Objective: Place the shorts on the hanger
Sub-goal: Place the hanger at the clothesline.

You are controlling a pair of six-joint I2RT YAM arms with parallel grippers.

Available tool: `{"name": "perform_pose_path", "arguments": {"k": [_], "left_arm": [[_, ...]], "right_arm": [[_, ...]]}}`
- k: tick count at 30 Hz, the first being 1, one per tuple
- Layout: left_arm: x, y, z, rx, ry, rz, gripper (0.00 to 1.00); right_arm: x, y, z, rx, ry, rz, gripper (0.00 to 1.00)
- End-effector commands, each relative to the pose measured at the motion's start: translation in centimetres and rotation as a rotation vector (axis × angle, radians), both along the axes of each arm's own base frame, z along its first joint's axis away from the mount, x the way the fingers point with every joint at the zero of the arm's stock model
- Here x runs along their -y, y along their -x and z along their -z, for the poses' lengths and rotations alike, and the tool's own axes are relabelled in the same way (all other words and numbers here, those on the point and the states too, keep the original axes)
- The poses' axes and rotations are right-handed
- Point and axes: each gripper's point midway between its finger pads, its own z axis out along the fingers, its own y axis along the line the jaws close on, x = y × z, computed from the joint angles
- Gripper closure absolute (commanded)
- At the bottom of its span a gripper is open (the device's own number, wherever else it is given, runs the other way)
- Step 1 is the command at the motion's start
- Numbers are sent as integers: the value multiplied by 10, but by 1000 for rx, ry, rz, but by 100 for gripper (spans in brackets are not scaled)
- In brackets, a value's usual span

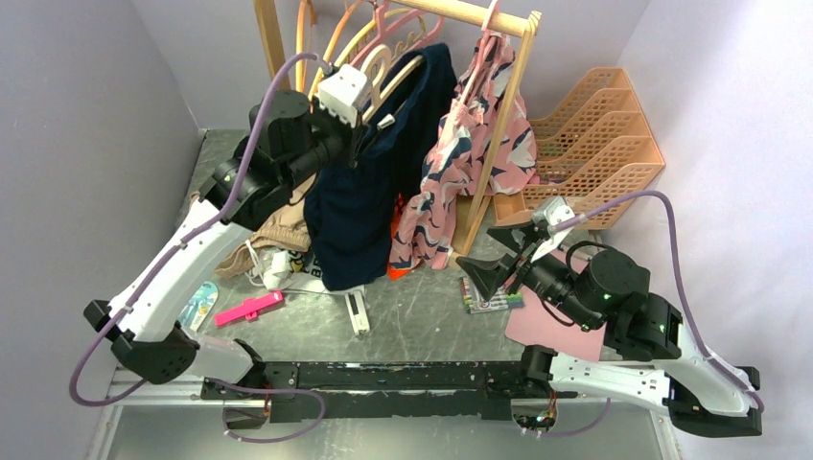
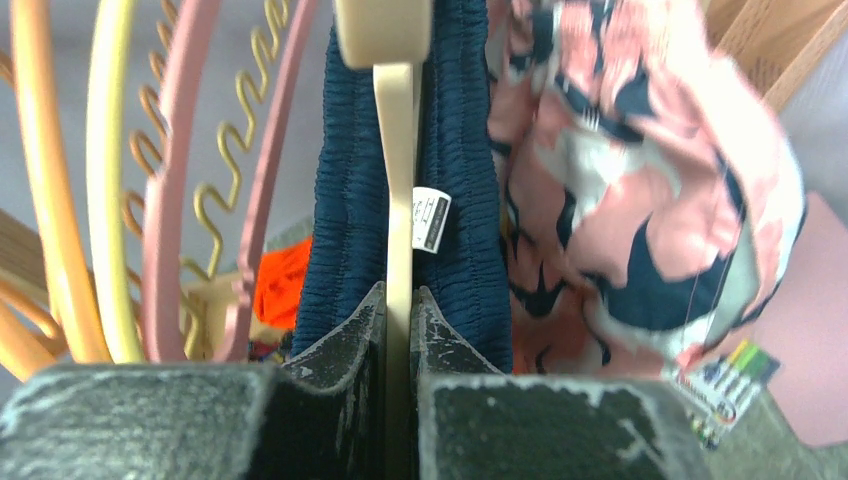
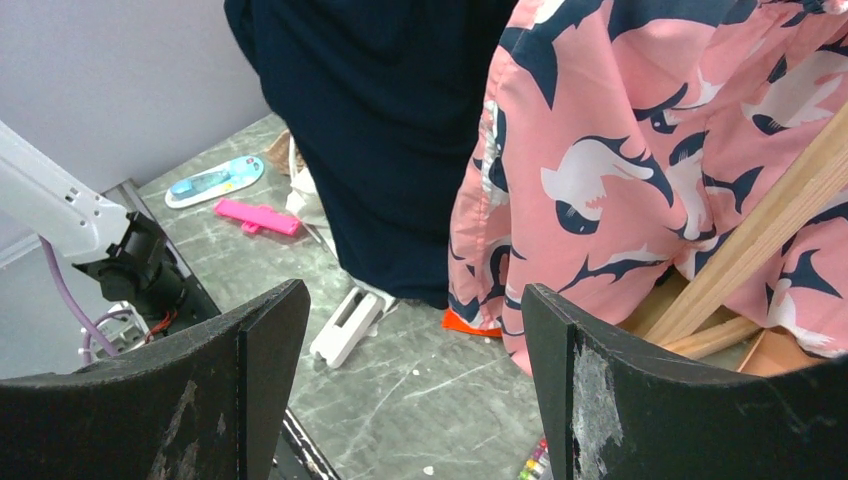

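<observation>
The navy shorts (image 1: 369,201) hang from the cream hanger (image 1: 388,69) just in front of the wooden rack, their hem close to the table. My left gripper (image 1: 353,113) is raised at the hanger's left end. In the left wrist view it (image 2: 400,292) is shut on the hanger's bar (image 2: 398,170), with the gathered waistband (image 2: 350,200) draped on both sides. My right gripper (image 1: 499,257) hovers open and empty to the right, high over the table. In the right wrist view the right gripper (image 3: 410,350) faces the shorts (image 3: 390,130).
Pink printed shorts (image 1: 470,163) hang on the wooden rack (image 1: 500,125) beside pink hangers (image 2: 165,200) and a yellow hanger (image 2: 105,200). An orange letter tray (image 1: 594,134) stands back right. On the table lie a tan garment (image 1: 278,230), white clip (image 1: 357,313), pink tool (image 1: 249,309), markers (image 1: 491,300).
</observation>
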Motion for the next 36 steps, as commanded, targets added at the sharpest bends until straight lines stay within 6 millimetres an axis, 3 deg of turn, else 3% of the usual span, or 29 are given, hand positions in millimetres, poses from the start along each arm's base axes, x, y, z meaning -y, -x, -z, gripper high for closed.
{"name": "perform_pose_path", "arguments": {"k": [1,6,13,19,26,30,33,36], "left_arm": [[-14,10,-1,32,24,-12,93],[-11,48,20,-24,-17,147,93],[-20,105,43,-49,-72,350,93],[-33,113,49,-27,-65,327,93],[-37,110,64,-23,-106,309,93],[-37,113,72,-29,-123,328,93],[-39,116,73,-41,-126,327,93],[-39,120,76,-44,-126,349,93]], "right_arm": [[-2,3,-14,14,-37,-18,18],[-13,0,-39,74,-29,-46,18],[-48,2,-77,226,27,-166,21],[-100,-15,-86,290,78,-210,22],[-144,-41,-67,269,121,-245,24],[-139,-77,-59,207,73,-295,27],[-134,-78,-68,224,28,-337,27],[-136,-76,-59,246,58,-366,26]]}}
